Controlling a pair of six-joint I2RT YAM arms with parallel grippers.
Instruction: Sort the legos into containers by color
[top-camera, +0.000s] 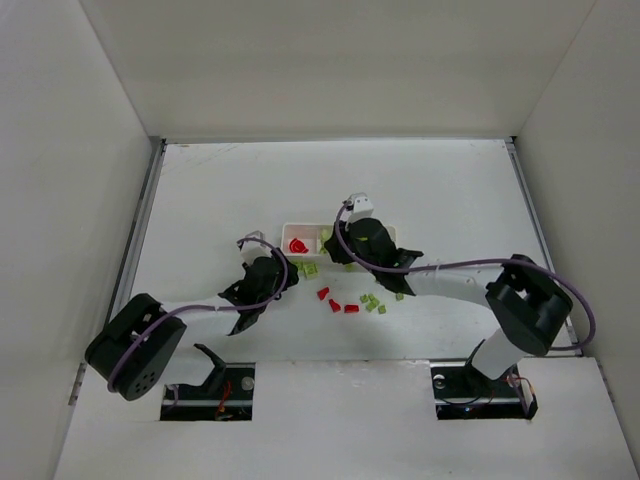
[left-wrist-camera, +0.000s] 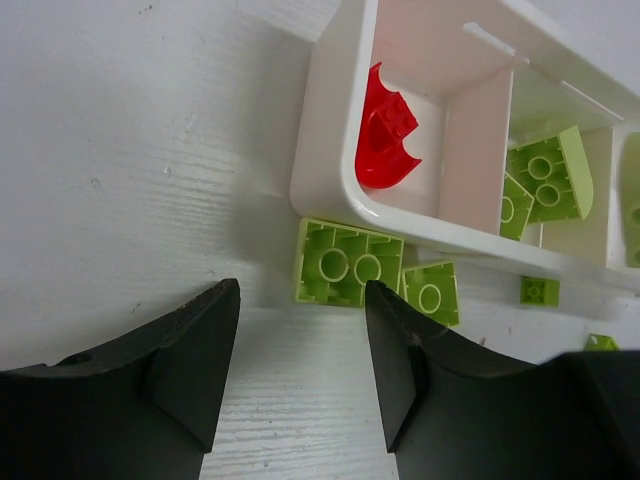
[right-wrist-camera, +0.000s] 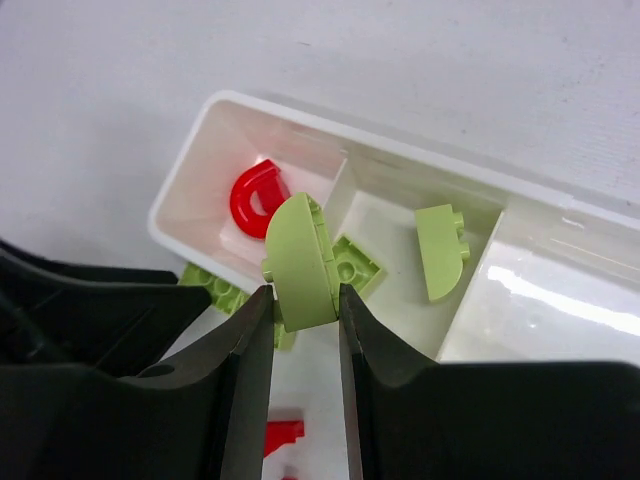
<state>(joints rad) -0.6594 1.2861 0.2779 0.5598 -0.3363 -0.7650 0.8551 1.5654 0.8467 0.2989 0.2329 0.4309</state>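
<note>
Left gripper (left-wrist-camera: 300, 320) fingers were spread apart and empty, low over the table (left-wrist-camera: 120, 150), just short of a lime brick (left-wrist-camera: 348, 263) lying underside up beside the tray (left-wrist-camera: 325, 150) wall. Right gripper (right-wrist-camera: 303, 300) was clamped on a pale green curved brick (right-wrist-camera: 300, 255). The brick was on edge, long axis along the fingers, rounded end toward the tray, seemingly over the divider (right-wrist-camera: 338, 180) beside the red arch (right-wrist-camera: 255, 195). I judged it was ready for release from there, above the tray.
</note>
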